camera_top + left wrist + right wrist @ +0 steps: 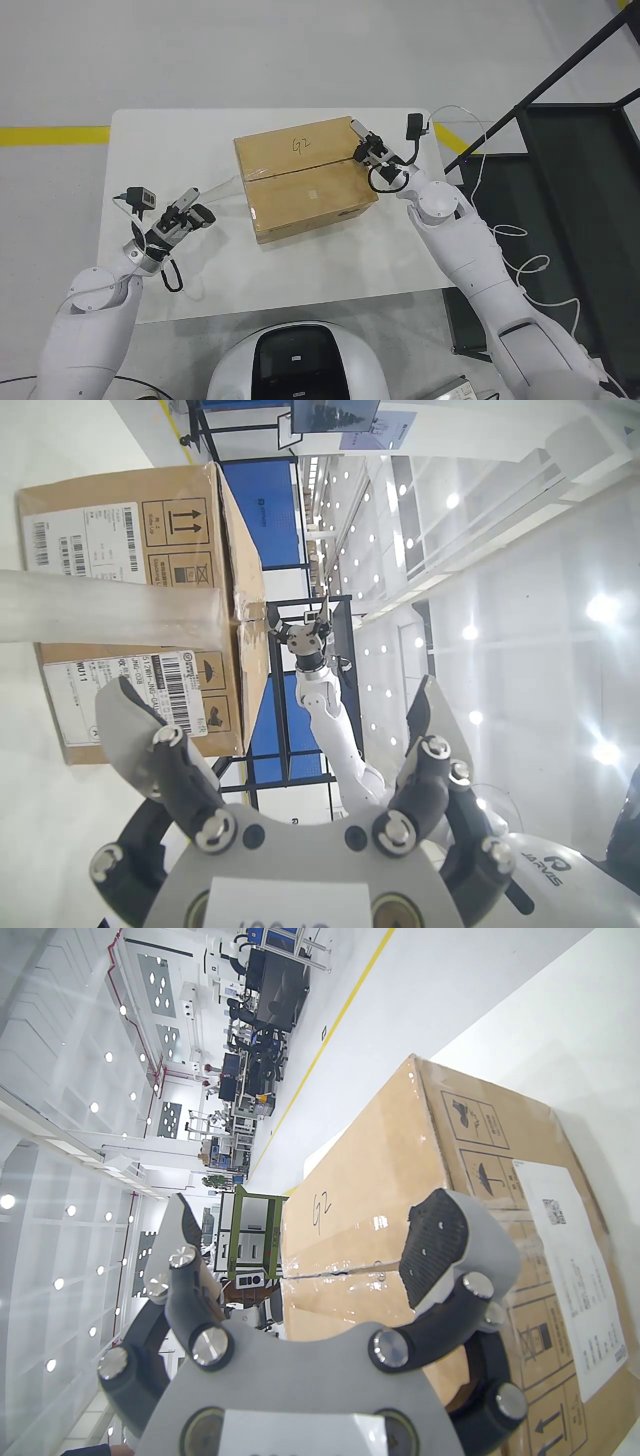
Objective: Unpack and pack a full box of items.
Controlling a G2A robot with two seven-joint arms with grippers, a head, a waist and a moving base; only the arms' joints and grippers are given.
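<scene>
Cardboard box (pixel 305 185), shut and taped along its seam, sits on the table (pixel 170 140) between our two tools. Our left gripper (pixel 280 720) stands just off the box's labelled end, fingers wide apart, with bare tabletop all around it. A clear tape strip (pixel 110 610) runs from the seam's end toward this gripper. Its near end is cut off, so we cannot tell whether it touches a finger. Our right gripper (pixel 310 1238), also spread, hovers at the opposite top edge, one pad (pixel 432 1248) before that edge. Contact there is hard to judge.
</scene>
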